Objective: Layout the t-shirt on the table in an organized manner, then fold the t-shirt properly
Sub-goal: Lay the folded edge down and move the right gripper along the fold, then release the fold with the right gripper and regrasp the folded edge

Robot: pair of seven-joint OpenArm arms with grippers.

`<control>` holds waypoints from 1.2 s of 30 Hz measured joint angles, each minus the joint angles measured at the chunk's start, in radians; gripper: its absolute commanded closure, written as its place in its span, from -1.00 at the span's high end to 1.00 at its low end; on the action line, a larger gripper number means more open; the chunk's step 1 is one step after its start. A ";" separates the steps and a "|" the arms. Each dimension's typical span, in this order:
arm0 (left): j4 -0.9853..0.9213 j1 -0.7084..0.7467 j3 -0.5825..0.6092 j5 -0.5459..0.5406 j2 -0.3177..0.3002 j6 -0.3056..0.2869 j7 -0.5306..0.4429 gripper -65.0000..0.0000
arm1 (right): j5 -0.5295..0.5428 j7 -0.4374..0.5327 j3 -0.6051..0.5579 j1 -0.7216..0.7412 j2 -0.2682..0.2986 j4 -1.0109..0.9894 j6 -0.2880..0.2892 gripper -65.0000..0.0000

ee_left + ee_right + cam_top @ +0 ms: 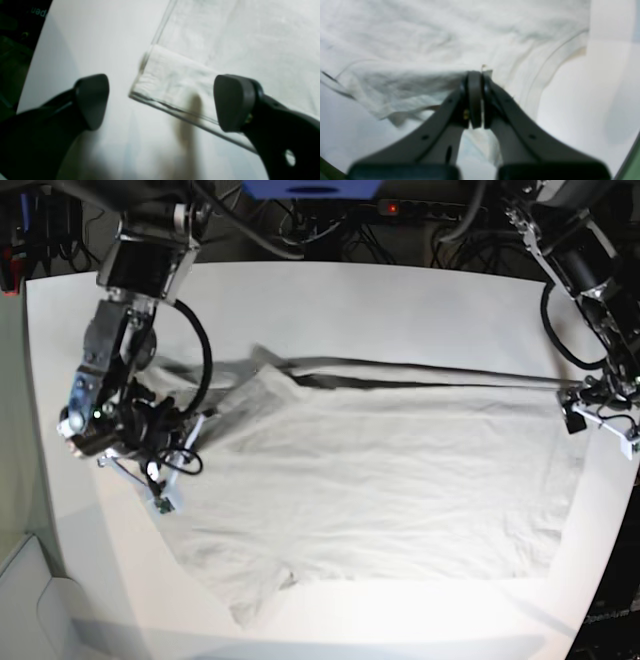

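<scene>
Lying spread across the middle of the worktop (pixel 330 290), t-shirt (pixel 380 480) mostly flattened, hem toward 3 o'clock, sleeves toward 9. Being pinched at a raised fold by the right gripper (pixel 475 75), clamped together on cloth at 9 o'clock, probably for tugging the shoulder straight. Hovering over the hem corner at 3 o'clock, left gripper (pixel 160 102) gaping wide, holding nothing. Crowding the far edge at 12 o'clock, cables (pixel 400 220), not obstructing.
</scene>
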 measured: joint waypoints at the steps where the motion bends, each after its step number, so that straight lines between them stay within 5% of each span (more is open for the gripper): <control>1: 0.001 0.002 0.000 0.000 -0.001 0.000 0.000 1.00 | 0.001 0.006 0.000 0.018 0.002 -0.031 0.000 -1.00; 17: 0.135 0.043 -0.001 0.002 -0.016 -0.001 0.002 1.00 | -0.003 0.091 0.005 0.238 0.044 -0.368 0.000 -1.00; 32: 0.135 0.074 -0.001 0.003 -0.016 -0.001 0.010 1.00 | 0.000 0.139 0.005 0.257 0.043 -0.390 0.000 -1.00; 36: 0.134 0.071 0.000 0.002 -0.016 -0.001 0.002 1.00 | -0.001 0.136 0.004 0.229 0.054 -0.390 0.000 -0.75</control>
